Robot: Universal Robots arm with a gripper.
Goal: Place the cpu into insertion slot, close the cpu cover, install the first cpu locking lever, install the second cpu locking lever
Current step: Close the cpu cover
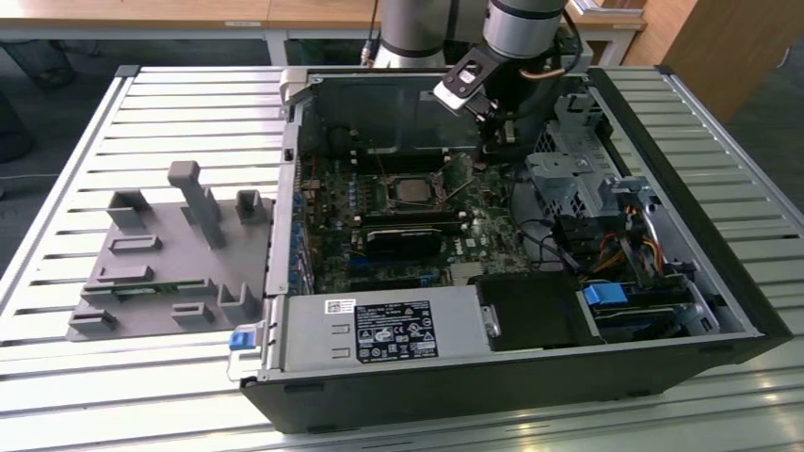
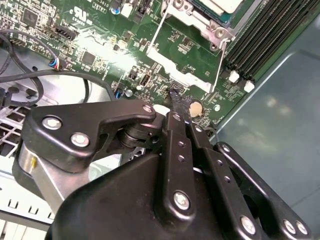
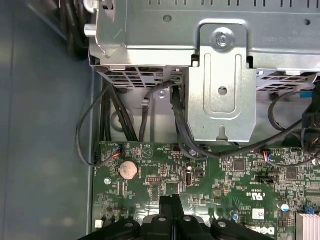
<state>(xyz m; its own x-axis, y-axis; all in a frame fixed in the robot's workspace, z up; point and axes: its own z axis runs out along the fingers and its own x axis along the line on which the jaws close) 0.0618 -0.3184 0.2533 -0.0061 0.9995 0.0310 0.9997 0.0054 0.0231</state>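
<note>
The cpu (image 1: 409,190) lies in the insertion slot (image 1: 386,191) in the middle of the green motherboard, its pale metal top (image 2: 225,4) visible. The silvery cpu cover (image 2: 197,20) stands open, swung up off it toward my gripper. Two thin wire locking levers (image 2: 159,27) (image 2: 222,57) run alongside the socket, and whether they are latched is unclear. My gripper (image 1: 495,153) hangs low over the board, to the exterior view's right of the socket. In both wrist views its black fingertips (image 3: 171,201) (image 2: 175,96) are pressed together, holding nothing.
The open case has a grey power supply (image 1: 377,330) in front and a metal drive cage (image 3: 220,85) with black cables (image 3: 95,130) beside the gripper. A coin battery (image 3: 128,170) sits near the fingertips. A grey fixture (image 1: 176,254) lies outside on the slatted table.
</note>
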